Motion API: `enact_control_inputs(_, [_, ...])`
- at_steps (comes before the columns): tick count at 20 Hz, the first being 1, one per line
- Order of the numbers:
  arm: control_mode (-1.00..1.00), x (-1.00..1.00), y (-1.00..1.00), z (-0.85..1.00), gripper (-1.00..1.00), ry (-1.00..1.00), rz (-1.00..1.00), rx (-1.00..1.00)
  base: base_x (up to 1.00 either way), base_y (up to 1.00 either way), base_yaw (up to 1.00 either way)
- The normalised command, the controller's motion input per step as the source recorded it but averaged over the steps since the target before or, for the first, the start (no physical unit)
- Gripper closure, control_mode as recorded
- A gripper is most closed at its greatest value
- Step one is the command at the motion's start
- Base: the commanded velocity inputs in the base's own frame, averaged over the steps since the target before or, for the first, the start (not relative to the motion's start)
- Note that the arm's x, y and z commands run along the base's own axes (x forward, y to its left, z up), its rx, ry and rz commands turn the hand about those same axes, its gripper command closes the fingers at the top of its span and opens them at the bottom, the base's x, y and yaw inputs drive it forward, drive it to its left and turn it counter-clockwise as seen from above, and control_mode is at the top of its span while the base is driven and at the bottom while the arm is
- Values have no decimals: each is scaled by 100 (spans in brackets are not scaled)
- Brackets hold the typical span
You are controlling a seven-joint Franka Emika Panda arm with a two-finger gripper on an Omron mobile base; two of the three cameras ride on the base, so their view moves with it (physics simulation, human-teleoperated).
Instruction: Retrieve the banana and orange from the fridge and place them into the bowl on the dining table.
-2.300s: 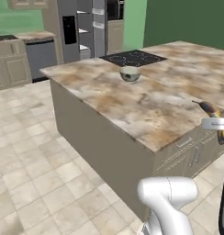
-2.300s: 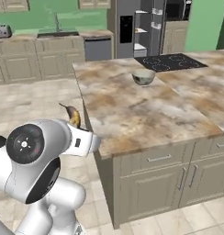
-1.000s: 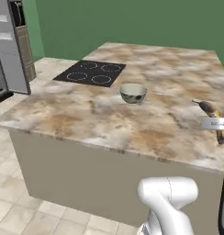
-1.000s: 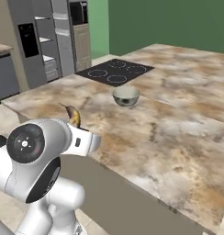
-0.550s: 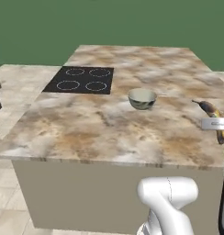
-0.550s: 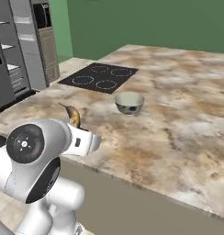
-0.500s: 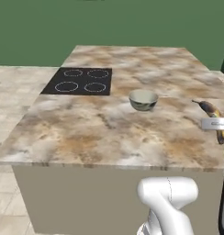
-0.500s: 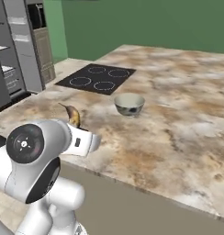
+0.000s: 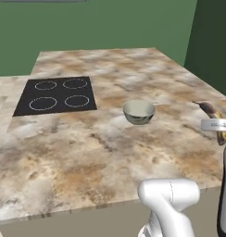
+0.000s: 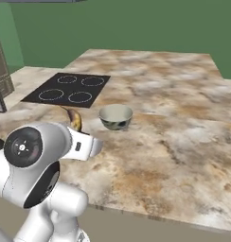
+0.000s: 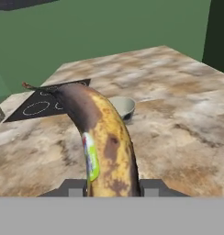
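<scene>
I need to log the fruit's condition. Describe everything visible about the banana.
The banana is small, curved and yellow, heavily blotched brown, with a dark stem end and a green-white sticker on its side. It is off the dining table, clamped in the shut gripper, its free end rising up and away from the fingers. From the hand view it points toward the black cooktop; the bowl stands apart from the banana. Nothing but the gripper touches it.

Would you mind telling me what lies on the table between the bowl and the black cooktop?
Nothing does: in the left base view, only bare marbled stone of the table separates the bowl from the cooktop. The right base view shows the same.
</scene>
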Motion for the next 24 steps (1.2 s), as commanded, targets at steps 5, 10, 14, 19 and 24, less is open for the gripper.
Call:
enact_control_inputs(5, [100,0,0,0,100,0,0,0,81,0,-6])
enact_control_inputs(10, [100,0,0,0,100,0,0,0,27,0,0])
enact_control_inputs(14, [100,0,0,0,100,0,0,0,25,1,0])
enact_control_inputs(19, [-100,61,1,0,100,10,-3,0,12,2,-1])
enact_control_inputs(24, [-100,81,3,0,100,23,-3,0,0,0,0])
